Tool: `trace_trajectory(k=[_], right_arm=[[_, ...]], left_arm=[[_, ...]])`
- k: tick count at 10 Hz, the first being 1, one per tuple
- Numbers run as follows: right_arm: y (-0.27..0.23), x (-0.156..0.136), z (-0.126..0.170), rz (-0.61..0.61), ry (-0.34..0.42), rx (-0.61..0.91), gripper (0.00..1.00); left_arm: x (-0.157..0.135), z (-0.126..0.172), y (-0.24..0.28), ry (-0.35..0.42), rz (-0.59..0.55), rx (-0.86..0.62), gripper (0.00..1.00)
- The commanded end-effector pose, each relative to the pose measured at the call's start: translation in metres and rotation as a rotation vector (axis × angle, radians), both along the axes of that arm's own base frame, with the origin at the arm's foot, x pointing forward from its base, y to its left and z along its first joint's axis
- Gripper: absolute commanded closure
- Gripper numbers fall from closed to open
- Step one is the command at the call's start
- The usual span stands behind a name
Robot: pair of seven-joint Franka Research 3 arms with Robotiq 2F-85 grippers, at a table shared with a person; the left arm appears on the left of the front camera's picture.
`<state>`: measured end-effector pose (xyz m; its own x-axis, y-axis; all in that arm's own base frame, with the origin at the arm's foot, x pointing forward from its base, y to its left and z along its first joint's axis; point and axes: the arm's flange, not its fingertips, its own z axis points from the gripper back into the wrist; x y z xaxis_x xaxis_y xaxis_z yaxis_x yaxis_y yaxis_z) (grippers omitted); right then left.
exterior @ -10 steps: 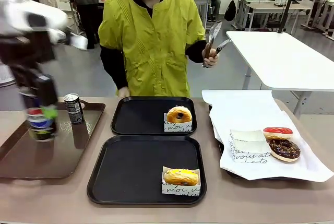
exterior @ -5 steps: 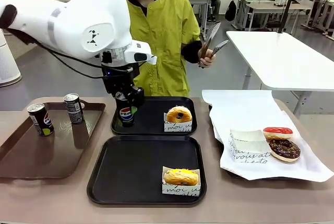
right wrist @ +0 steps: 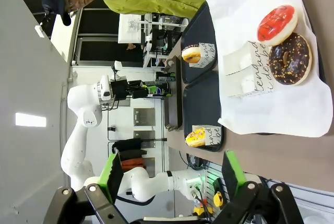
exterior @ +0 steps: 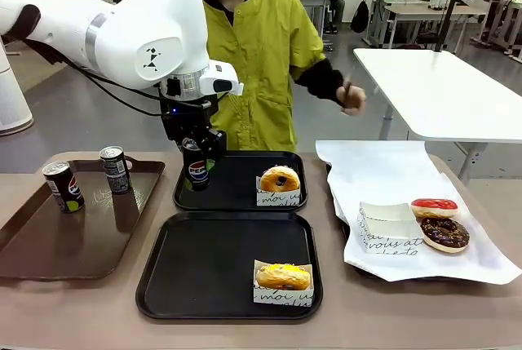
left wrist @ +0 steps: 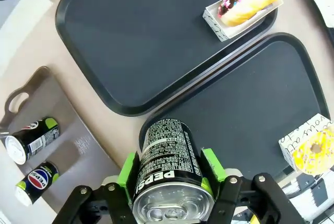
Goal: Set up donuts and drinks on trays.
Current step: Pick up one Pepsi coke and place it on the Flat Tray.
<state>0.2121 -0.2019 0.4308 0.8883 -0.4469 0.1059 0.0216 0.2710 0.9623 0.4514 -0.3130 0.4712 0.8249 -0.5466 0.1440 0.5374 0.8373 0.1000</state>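
Observation:
My left gripper (exterior: pixel 198 172) is shut on a dark Pepsi can (exterior: pixel 197 169), held upright at the left side of the far black tray (exterior: pixel 236 201); I cannot tell whether the can touches it. The left wrist view has the can (left wrist: pixel 166 156) between the green pads (left wrist: pixel 128 169). That tray holds a sleeved donut (exterior: pixel 280 179). A yellow-iced donut (exterior: pixel 283 276) lies in the near black tray (exterior: pixel 204 264). Two more cans (exterior: pixel 63 186) (exterior: pixel 115 169) stand on the brown tray (exterior: pixel 49 252). My right gripper (right wrist: pixel 172 177) is open and holds nothing.
At the right, a white-paper-covered tray (exterior: pixel 383 170) carries a red-iced donut (exterior: pixel 434 207), a chocolate donut (exterior: pixel 444 233) and two empty paper sleeves (exterior: pixel 387 223). The person in a yellow-green top stands behind the far tray, one hand (exterior: pixel 352 97) raised above the paper.
My left arm carried the can from the brown tray to the far black tray's left side. The person's hand with the tongs dropped and moved right.

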Motion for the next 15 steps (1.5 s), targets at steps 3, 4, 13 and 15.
trace_trajectory(k=[3, 4, 13, 15], right_arm=[[0.0, 0.0, 0.001, 0.002, -0.005, 0.003, 0.0], [0.0, 0.0, 0.001, 0.002, -0.005, 0.003, 0.0], [0.0, 0.0, 0.001, 0.002, -0.005, 0.003, 0.0], [0.0, 0.0, 0.001, 0.002, -0.005, 0.003, 0.0]], left_arm=[[0.021, -0.03, 0.007, -0.013, 0.003, -0.07, 0.39], [0.028, -0.039, 0.004, -0.039, 0.005, -0.064, 0.39], [0.109, -0.086, 0.006, 0.033, 0.171, -0.126, 0.39], [0.112, -0.094, 0.005, 0.04, 0.175, -0.085, 0.39]])
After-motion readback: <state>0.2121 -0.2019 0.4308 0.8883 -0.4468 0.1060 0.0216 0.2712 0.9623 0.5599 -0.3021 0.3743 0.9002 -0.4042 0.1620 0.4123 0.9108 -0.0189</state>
